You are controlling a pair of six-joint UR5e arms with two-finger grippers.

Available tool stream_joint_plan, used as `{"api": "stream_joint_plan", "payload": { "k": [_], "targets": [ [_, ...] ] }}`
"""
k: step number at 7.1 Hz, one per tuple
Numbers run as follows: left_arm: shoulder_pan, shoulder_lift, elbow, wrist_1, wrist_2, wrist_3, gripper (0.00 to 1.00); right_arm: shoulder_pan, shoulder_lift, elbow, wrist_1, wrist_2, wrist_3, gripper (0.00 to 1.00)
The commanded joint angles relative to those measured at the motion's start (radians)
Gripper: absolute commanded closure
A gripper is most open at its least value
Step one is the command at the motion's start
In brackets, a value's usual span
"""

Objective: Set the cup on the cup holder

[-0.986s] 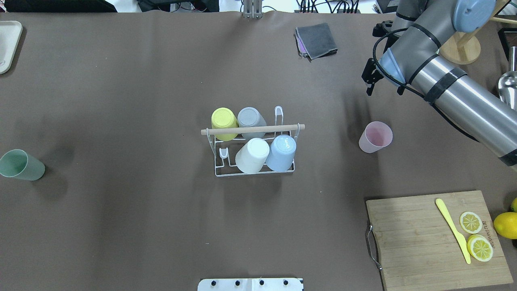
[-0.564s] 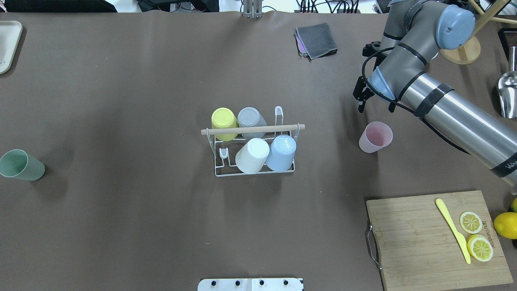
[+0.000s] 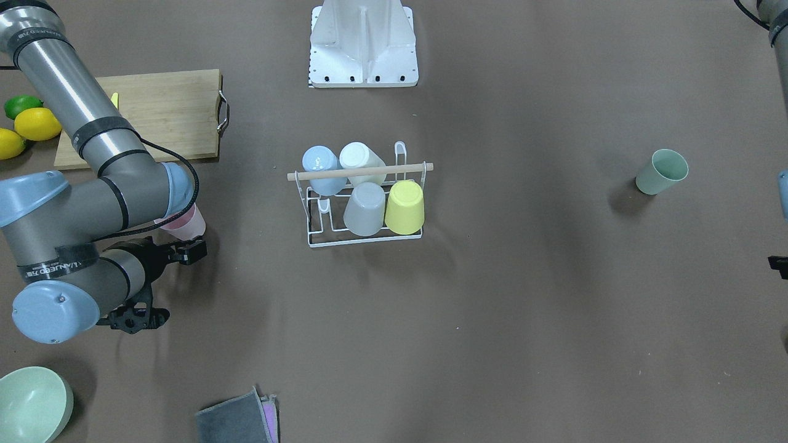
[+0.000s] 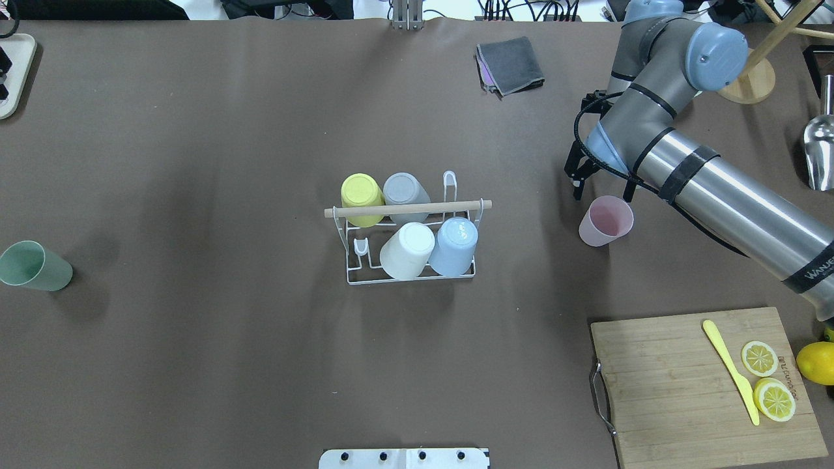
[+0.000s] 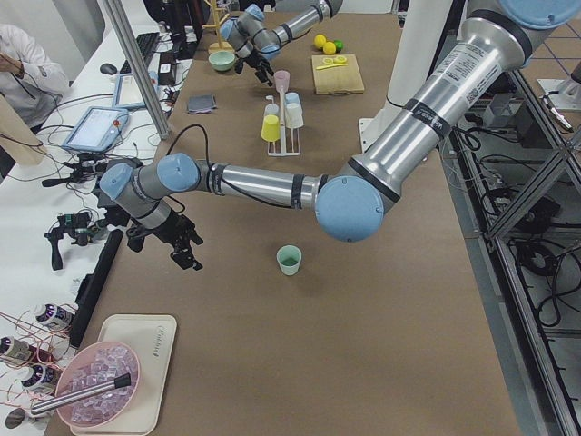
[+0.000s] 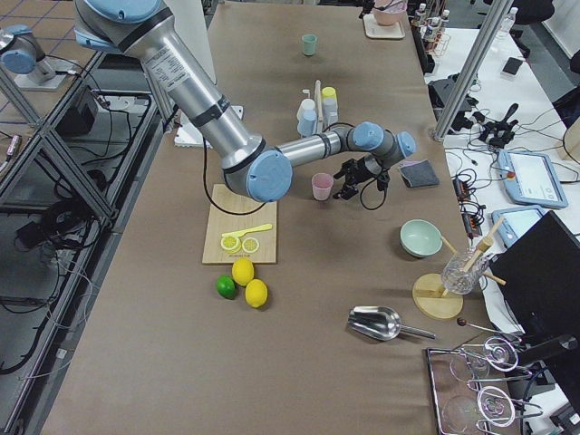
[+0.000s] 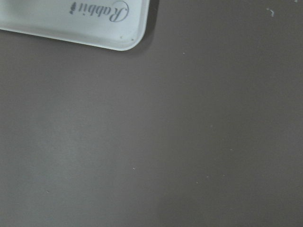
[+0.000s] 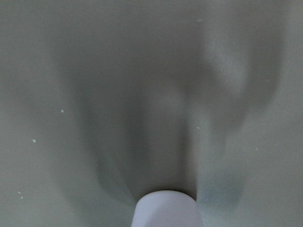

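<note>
The white wire cup holder (image 4: 456, 275) with a wooden rod handle stands mid-table and carries yellow, grey, white and blue cups upside down. A pink cup (image 4: 606, 221) stands upright to its right. My right gripper (image 4: 603, 189) hangs just beyond this cup, open, one finger on each side of the far rim, holding nothing. The right wrist view shows only the pink cup's edge (image 8: 165, 210) at the bottom. A green cup (image 4: 32, 266) stands alone at the far left. My left gripper (image 5: 182, 250) hovers near the white tray; it is open.
A cutting board (image 4: 671, 365) with lemon slices and a yellow knife lies at the front right. A grey cloth (image 4: 510, 64) lies at the back. A wooden stand (image 4: 746, 81) and metal scoop (image 4: 819, 146) are far right. The white tray (image 4: 16, 62) sits far left.
My right arm has swung left and toward the pink cup, bringing the open gripper close over its far side. Part of the left gripper has come into view at the top-left edge.
</note>
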Motion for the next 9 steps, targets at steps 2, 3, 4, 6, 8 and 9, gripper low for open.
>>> {"api": "stream_joint_plan", "payload": {
  "k": [2,3,4,6,8,9],
  "targets": [
    [0.087,-0.051,0.124,0.006,-0.064,0.003,0.03,-0.004,0.008,-0.069,-0.064,0.015,-0.165,0.00],
    [0.102,-0.051,0.125,0.048,-0.087,0.031,0.03,-0.002,0.011,-0.072,-0.083,0.015,-0.188,0.00],
    [0.123,-0.051,0.125,0.123,-0.088,0.104,0.03,-0.002,0.013,-0.079,-0.083,0.024,-0.189,0.00],
    [0.147,-0.052,0.123,0.247,-0.088,0.222,0.03,-0.004,0.023,-0.106,-0.085,0.030,-0.189,0.00],
    [0.159,-0.043,0.123,0.317,-0.088,0.305,0.03,-0.005,0.031,-0.112,-0.095,0.031,-0.189,0.00],
    [0.185,-0.023,0.123,0.320,-0.088,0.309,0.03,-0.008,0.037,-0.115,-0.106,0.042,-0.189,0.00]
  ]
}}
